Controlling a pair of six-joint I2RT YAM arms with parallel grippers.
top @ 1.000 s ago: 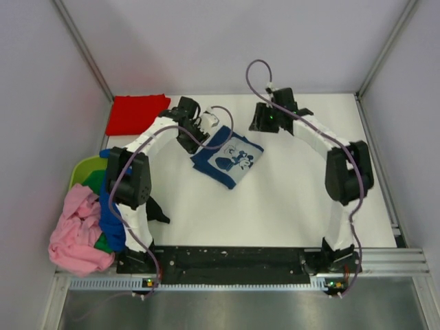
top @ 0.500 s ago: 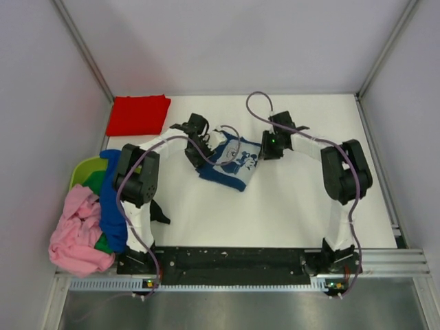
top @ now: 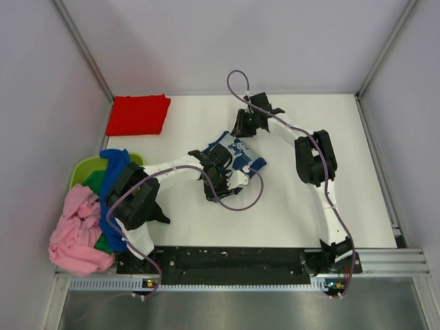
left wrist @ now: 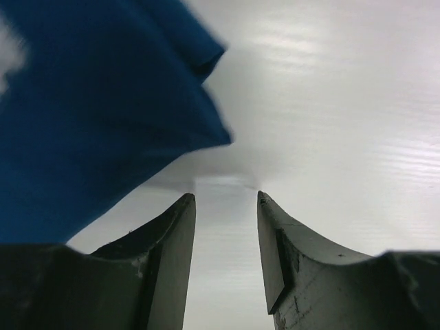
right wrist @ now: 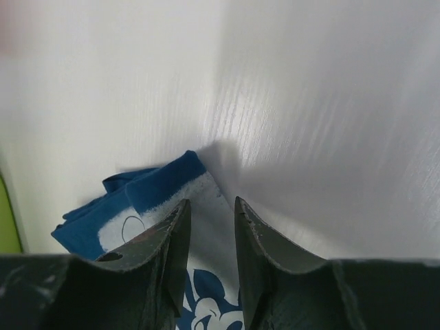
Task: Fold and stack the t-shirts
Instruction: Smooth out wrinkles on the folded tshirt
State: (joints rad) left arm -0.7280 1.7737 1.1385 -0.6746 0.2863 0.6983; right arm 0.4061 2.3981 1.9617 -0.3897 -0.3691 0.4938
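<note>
1. Two tools flank one navy shirt [top: 240, 155] lying crumpled mid-bench [top: 275, 223]: the left tool [left wrist: 225, 203] is at its near side, the right tool [right wrist: 210, 205] at its far corner.
2. Left tool: fingers spread, nothing between them. Blue cloth lies just up-left of the tips.
3. Right tool: fingers narrowly parted, gripping nothing, with the shirt's corner beneath.
4. Left arm: stretched low toward the right. Right arm: bent across toward the left.
5. Print: pale cartoon mouse.
6. Red shirt [top: 137, 114]: folded flat in the far-left corner, well apart.
</note>
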